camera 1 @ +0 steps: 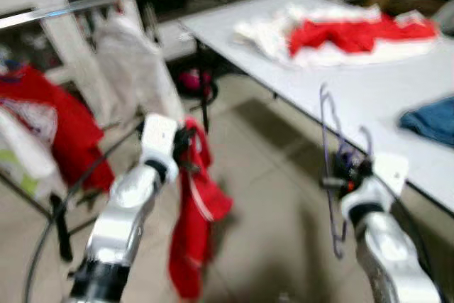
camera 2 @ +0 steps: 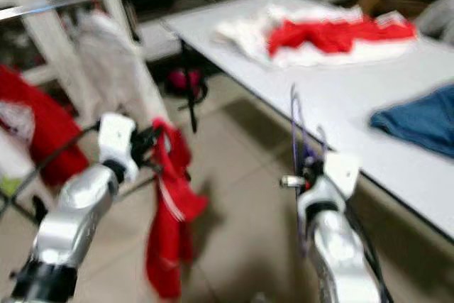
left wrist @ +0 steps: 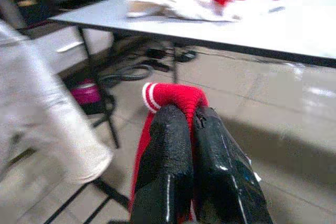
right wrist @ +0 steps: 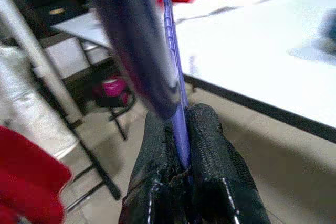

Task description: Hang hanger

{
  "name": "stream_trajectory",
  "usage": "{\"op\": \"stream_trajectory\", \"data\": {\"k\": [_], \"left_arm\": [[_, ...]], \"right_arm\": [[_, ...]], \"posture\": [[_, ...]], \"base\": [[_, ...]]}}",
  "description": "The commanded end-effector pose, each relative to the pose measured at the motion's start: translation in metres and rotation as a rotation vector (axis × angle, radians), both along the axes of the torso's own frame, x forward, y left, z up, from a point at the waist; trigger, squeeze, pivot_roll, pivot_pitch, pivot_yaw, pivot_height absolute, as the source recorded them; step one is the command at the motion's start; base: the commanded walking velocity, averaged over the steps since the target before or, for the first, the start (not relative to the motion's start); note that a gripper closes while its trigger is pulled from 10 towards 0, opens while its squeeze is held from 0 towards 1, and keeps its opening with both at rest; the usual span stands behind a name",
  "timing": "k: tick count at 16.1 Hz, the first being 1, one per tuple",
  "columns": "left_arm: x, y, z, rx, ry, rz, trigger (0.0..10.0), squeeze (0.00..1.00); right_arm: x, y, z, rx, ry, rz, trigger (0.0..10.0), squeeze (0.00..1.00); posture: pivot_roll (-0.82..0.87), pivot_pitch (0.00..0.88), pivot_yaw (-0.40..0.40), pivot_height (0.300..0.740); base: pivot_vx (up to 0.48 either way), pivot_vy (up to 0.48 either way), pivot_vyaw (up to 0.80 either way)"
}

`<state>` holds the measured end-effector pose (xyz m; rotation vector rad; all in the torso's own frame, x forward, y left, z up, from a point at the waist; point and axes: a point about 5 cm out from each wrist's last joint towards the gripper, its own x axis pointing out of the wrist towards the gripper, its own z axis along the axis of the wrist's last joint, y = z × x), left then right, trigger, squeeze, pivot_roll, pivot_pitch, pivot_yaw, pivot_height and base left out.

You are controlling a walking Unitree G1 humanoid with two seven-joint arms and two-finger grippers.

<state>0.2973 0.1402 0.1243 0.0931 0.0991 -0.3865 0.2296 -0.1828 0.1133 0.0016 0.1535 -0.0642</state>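
From my head, my left claw (camera 1: 186,145) dangles a red garment (camera 1: 193,221) over the floor; my right claw (camera 1: 345,172) holds a purple hanger (camera 1: 328,148) upright beside the white table (camera 1: 369,86). Left wrist: fingers (left wrist: 167,171) clamped on red cloth. Right wrist: fingers (right wrist: 205,156) pinched together on the hanger's wire.

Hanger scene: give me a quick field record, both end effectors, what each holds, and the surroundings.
left end effector: shut on red garment, which hangs down over the floor
right end effector: shut on purple hanger, held upright beside the table edge
white table: carries a red and white clothes pile and a blue cloth
clothes rack: on the robot's left, red and white garments hanging on it
image quality: head views blurred
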Motion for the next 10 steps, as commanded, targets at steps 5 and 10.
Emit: {"op": "stream_trajectory", "data": {"k": [5, 10], "left_arm": [[-0.001, 0.006, 0.009, -0.043, -0.017, 0.035, 10.0, 0.0], [0.011, -0.002, 0.012, -0.072, 0.005, 0.007, 10.0, 0.0]], "right_arm": [[0.01, -0.004, -0.011, 0.053, 0.101, -0.012, 10.0, 0.0], [0.007, -0.002, -0.014, 0.051, 0.137, -0.042, 10.0, 0.0]], "posture": [[-0.09, 0.0, 0.039, 0.74], [-0.12, 0.0, 0.107, 0.74]], "base": [[0.0, 0.0, -0.78], [0.0, 0.0, -0.78]]}}
